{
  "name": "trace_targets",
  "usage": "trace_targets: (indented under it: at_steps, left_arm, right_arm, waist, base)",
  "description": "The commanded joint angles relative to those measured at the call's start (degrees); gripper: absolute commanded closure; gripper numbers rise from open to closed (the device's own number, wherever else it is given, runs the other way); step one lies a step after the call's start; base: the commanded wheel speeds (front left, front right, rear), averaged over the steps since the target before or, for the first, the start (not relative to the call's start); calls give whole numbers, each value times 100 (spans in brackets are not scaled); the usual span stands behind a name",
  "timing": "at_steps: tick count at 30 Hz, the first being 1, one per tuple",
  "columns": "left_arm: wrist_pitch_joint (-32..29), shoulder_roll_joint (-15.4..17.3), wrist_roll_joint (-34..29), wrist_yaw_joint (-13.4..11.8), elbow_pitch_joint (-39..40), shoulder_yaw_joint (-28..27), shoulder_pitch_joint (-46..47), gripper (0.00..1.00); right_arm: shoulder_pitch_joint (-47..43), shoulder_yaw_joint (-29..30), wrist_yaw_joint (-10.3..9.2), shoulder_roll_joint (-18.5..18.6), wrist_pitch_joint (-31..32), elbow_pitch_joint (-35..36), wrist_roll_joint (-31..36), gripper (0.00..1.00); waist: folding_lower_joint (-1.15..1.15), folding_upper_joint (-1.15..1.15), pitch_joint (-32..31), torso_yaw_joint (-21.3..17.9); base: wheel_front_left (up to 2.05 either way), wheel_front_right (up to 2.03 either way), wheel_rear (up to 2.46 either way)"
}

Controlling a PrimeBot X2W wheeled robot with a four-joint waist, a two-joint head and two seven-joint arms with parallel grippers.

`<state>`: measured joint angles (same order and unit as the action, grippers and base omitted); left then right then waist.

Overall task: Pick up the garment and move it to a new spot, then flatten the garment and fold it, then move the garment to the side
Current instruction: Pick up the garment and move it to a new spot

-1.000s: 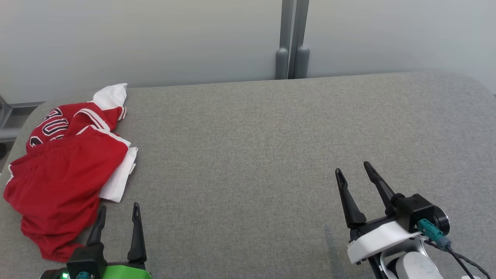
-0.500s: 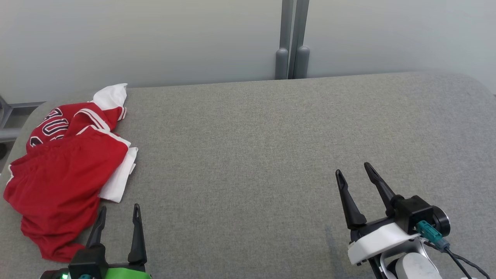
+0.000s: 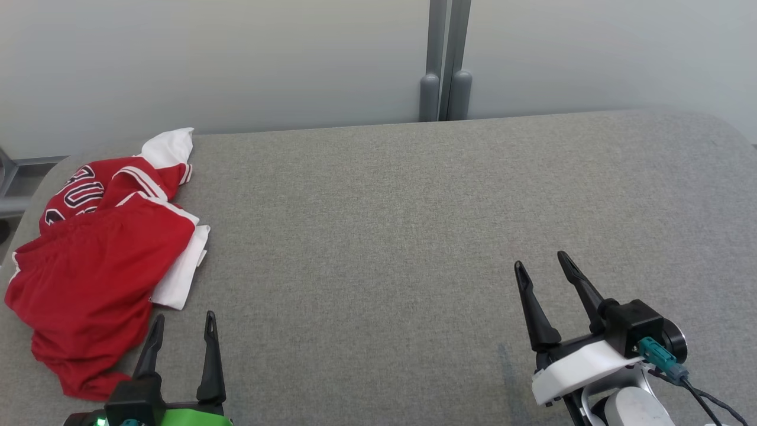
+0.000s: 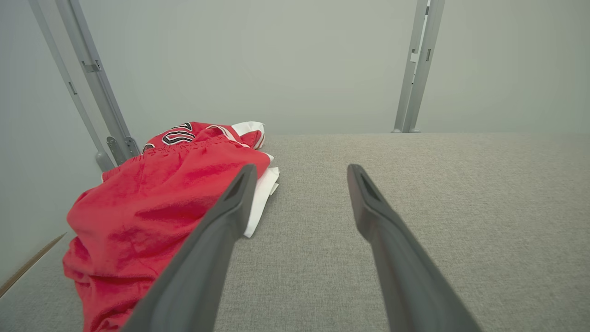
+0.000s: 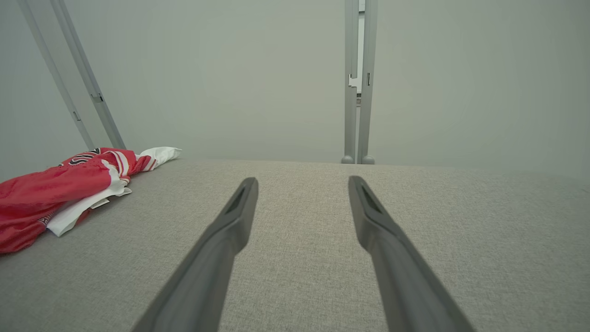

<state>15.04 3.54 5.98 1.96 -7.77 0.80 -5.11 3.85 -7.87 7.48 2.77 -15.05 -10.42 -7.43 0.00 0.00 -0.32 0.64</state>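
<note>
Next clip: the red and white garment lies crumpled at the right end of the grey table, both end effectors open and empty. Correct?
Wrong end: the head view shows the garment crumpled at the left end of the table, near the left end effector. It and the right end effector are open and empty.

Bright, soft, even light falls on the grey woven-fabric bench (image 3: pixel 378 236), and the head view shows its weave crisply. A faint, blurred shadow lies just beside the black two-fingered right gripper (image 3: pixel 540 260), toward the bench's front edge. In the wrist views the slim grey metal posts (image 4: pixel 97 92) lean and bow toward the left edge, and the near dark fingers (image 4: pixel 207 258) look soft.
</note>
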Motion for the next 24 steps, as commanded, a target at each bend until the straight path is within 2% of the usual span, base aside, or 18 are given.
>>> trace_targets:
  at_steps: [1,13,22,24]
  left_arm:
    - [19,-2,-2,23,4,-22,-35,0]
    - [19,-20,-5,49,-52,-36,26,0]
    - [18,-31,21,18,-80,-29,60,0]
    - [18,-31,32,21,-86,-31,63,0]
  right_arm:
    - [14,15,1,20,-23,-15,-43,0]
    - [-31,60,2,20,-23,-9,-40,0]
    - [-100,47,1,19,-23,-4,-31,0]
    - [-122,32,1,18,-22,-12,-27,0]
  waist:
    - [0,0,1,1]
    - [0,0,0,100]
    - [0,0,-30,587]
    - [0,0,-45,796]
  base:
    - [0,0,0]
    - [0,0,0]
    - [0,0,0]
    - [0,0,0]
